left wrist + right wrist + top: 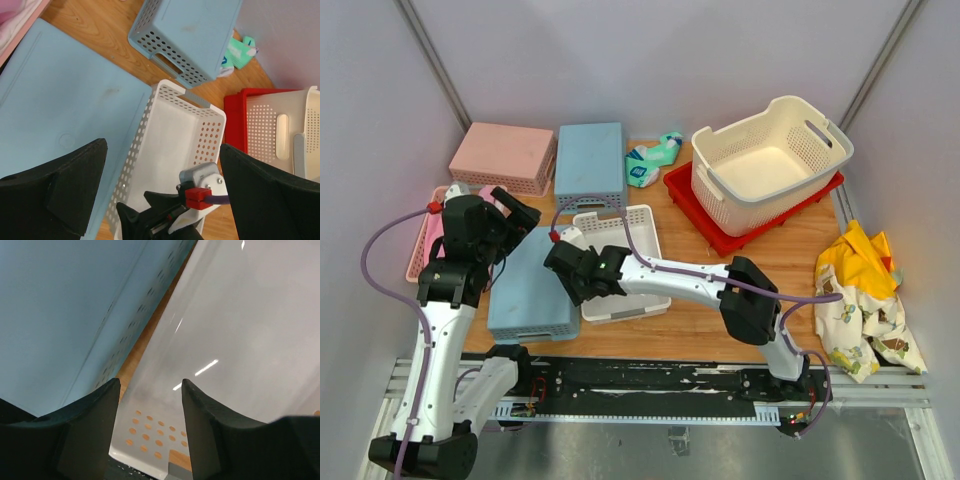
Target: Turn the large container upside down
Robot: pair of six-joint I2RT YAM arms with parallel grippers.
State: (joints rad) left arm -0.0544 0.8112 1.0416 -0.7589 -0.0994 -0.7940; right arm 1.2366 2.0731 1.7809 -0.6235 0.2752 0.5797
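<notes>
Both grippers stand with jaws apart, holding nothing. The right gripper (pixel 563 262) hangs low at the near-left corner of a small white basket (pixel 625 250). In its wrist view its black fingers (pixel 87 432) frame the basket's pale perforated wall, and whether they touch it cannot be told. Just left of that gripper lies a light-blue upturned bin (pixel 525 290), side by side with the white basket, a thin strip of wood showing between them. The left gripper (pixel 520 213) hovers over the far edge of that blue bin, just left of and beyond the right gripper, its fingers (pixel 60 195) spread wide. A pink tray (pixel 420 245) lies farther left. Beyond both grippers a second blue basket (pixel 590 160) sits upside down, with a pink basket (pixel 503 155) to its left and a green-and-white pouch (pixel 653 160) to its right. The large container (pixel 770 160) is well apart from both grippers, off to the right and farther back. It sits mouth up on a red tray (pixel 682 188) near the far right corner of the bench (pixel 780 250). A crumpled yellow and patterned cloth (pixel 860 290) lies at the bench's right edge.
</notes>
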